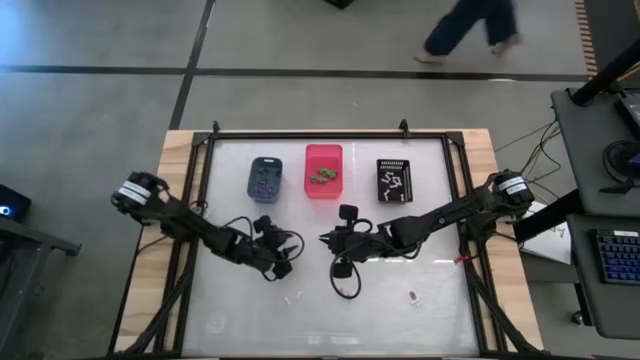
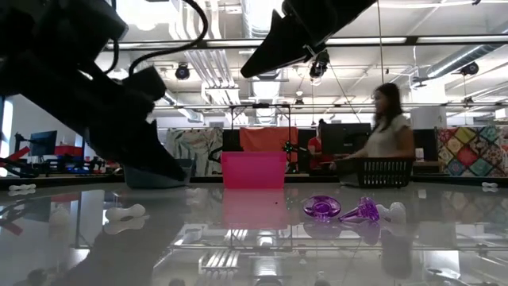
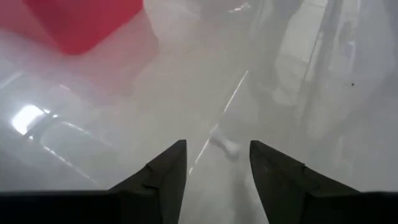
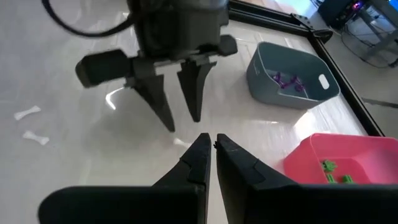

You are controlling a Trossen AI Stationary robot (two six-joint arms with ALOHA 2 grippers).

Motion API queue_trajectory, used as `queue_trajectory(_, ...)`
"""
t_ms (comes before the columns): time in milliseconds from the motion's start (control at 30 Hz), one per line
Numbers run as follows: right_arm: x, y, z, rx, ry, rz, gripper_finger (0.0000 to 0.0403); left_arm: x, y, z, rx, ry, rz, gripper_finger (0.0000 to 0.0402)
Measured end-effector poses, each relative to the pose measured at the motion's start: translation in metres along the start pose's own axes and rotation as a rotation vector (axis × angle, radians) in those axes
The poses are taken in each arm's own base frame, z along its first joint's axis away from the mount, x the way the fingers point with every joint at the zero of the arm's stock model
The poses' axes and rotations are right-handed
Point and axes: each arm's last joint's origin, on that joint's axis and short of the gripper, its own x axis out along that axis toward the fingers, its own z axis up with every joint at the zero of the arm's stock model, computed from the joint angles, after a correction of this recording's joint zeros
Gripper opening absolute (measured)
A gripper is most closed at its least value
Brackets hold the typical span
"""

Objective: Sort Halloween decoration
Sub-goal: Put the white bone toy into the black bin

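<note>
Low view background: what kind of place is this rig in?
Most likely an open lab or workshop. Exposed ceiling ducts and pipes run overhead, desks with monitors stand at the back, and a person sits working there. The high view shows a side desk with a keyboard.

Three bins: one blue-grey bin [image 1: 265, 178], one pink bin [image 1: 323, 169], one black bin [image 1: 395, 180], two purple trinkets [image 2: 323, 207] on the surface, two arms, two people [image 2: 386, 127] behind
</note>
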Motion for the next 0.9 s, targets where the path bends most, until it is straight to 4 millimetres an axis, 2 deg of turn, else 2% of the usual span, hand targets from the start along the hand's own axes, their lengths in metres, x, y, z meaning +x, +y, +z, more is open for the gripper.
queue_trajectory(333, 0.001, -0.001, -0.001, -0.002, 0.002, -0.002, 0.0018, 0.022, -0.01, -0.011, -0.038, -0.007, 0.039, 0.0165)
queue_trajectory(633, 0.001, -0.001, -0.001, -0.004, 0.004, -0.002, 0.0018, 0.023, -0.008, -0.015, -0.031, 0.015, 0.064, 0.0162)
queue_trajectory(767, 0.001, -0.001, -0.002, -0.006, 0.008, -0.002, 0.0018, 0.022, -0.005, -0.019, -0.023, 0.051, 0.088, 0.0138)
queue_trajectory(900, 0.001, -0.001, -0.003, -0.009, 0.012, -0.002, 0.0018, 0.022, -0.003, -0.021, -0.022, 0.071, 0.107, 0.0079)
